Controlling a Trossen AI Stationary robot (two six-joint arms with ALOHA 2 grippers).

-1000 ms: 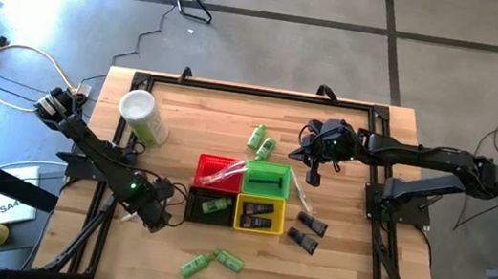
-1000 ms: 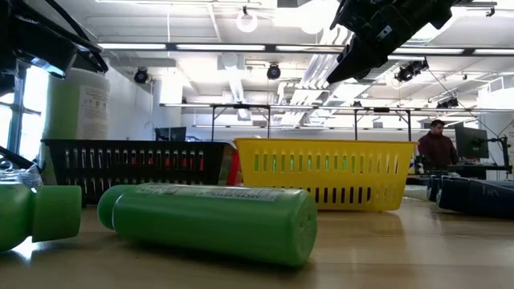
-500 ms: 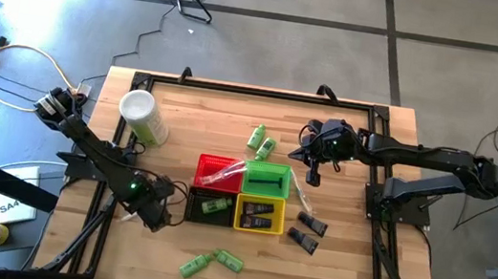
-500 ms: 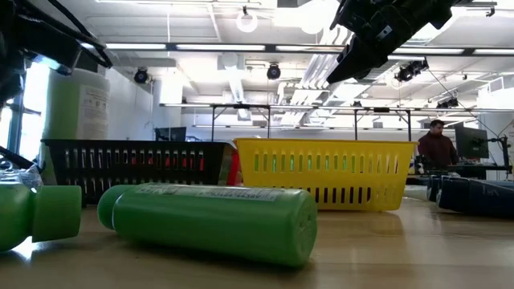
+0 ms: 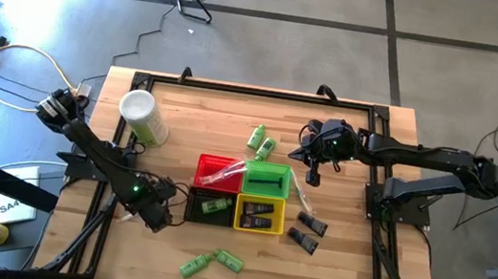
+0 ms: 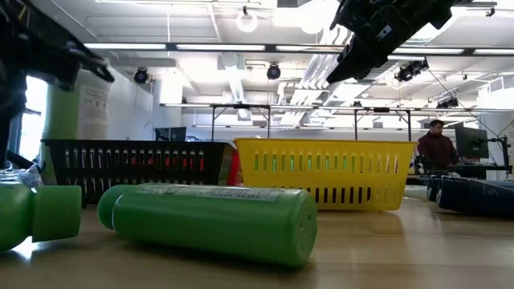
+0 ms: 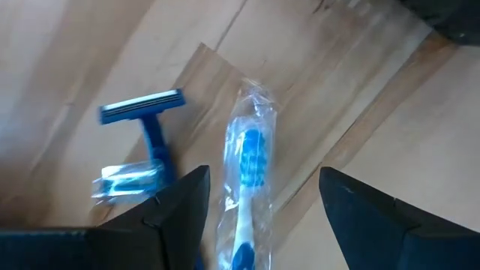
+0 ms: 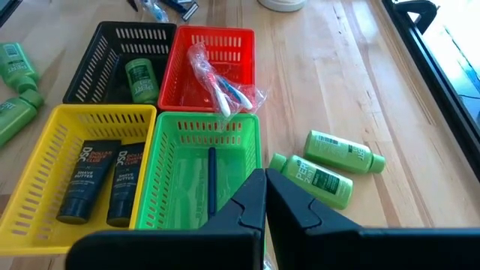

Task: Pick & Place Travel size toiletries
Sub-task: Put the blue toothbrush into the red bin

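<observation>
A robotics lab or open workshop hall. The wooden desk (image 5: pixel 204 114) sits in a black metal frame on a grey concrete floor (image 5: pixel 292 30), with loose cables (image 5: pixel 9 55) trailing off to the left. Looking level across the desk, the room behind is large and open: exposed ducts (image 6: pixel 233 80) and strip lights (image 6: pixel 152 46) on a high ceiling (industrial in look), and a person (image 6: pixel 438 147) at a monitor (image 6: pixel 472 143) far right.

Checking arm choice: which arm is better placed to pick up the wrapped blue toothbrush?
Left. The open left gripper hangs directly over the clear-wrapped blue toothbrush; the shut right gripper hovers far off by the green plastic basket.
</observation>
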